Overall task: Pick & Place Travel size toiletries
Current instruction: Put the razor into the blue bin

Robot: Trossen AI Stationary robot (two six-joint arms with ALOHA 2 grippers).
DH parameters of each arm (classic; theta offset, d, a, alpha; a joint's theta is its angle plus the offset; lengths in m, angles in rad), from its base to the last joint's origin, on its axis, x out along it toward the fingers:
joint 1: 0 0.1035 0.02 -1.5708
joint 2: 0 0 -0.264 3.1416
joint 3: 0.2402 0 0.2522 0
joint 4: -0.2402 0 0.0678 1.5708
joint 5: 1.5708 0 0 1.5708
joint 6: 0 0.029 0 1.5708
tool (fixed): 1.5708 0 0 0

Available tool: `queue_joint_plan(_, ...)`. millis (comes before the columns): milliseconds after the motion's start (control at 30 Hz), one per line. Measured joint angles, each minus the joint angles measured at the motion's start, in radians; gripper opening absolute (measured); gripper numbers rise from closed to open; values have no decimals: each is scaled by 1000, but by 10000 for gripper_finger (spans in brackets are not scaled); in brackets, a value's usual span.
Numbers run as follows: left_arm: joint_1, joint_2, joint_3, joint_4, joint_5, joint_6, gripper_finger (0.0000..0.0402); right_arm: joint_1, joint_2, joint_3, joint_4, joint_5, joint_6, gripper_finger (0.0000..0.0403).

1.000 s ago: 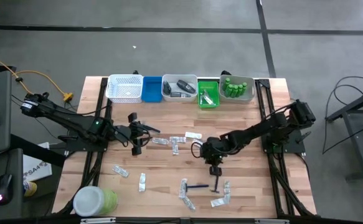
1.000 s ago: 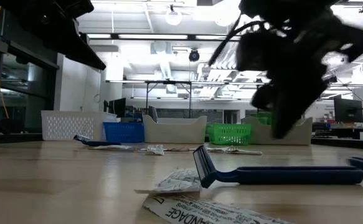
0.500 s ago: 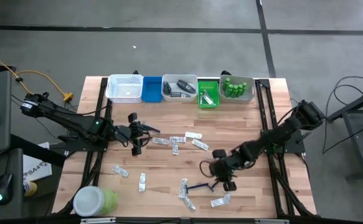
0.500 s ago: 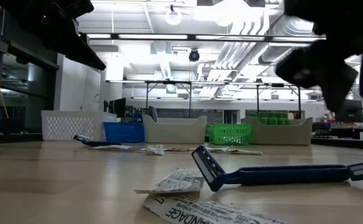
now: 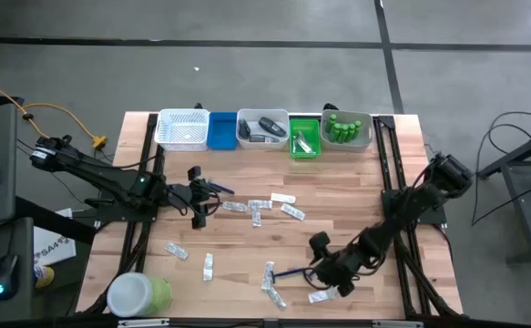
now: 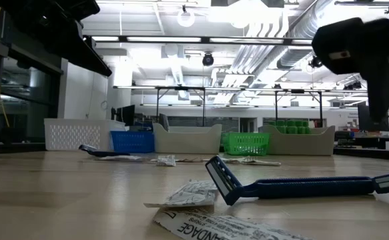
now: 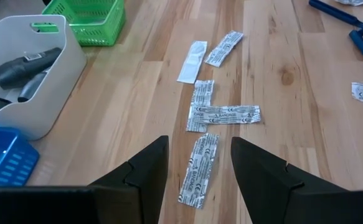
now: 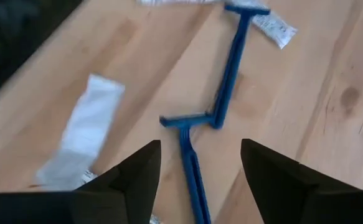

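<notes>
Table (image 5: 338, 205) of pale wood planks stands in the lower middle of the overhead view. Along its far edge runs a row of trays: a white mesh basket (image 5: 182, 128), a blue tray (image 5: 221, 130), a white bin (image 5: 262, 130) holding dark grey oval pieces (image 7: 20, 67), a green basket (image 5: 304, 137), and a bin of small green bottles (image 5: 343, 127). A big green jar with a white lid (image 5: 138, 294) stands at the near left corner. The left gripper (image 5: 199, 214) hovers at mid-left, its fingers (image 7: 263, 174) apart and empty, above a cluster of flat sachets (image 7: 222, 114). The right gripper (image 5: 331, 276) hangs low near the front right, fingers (image 8: 131, 174) spread wide, holding nothing, just over two blue razors (image 8: 228, 68) that lie touching end to end. More sachets (image 5: 270, 282) lie scattered across the front of the table.
</notes>
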Motion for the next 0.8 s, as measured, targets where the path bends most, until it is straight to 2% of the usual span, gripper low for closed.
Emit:
queue_joint_plan(367,0,0,0,-1,0,-23,173,14,108,1,104,77,-196,212)
queue_joint_plan(800,0,0,0,0,-1,-28,173,14,158,1,150,67,-397,211)
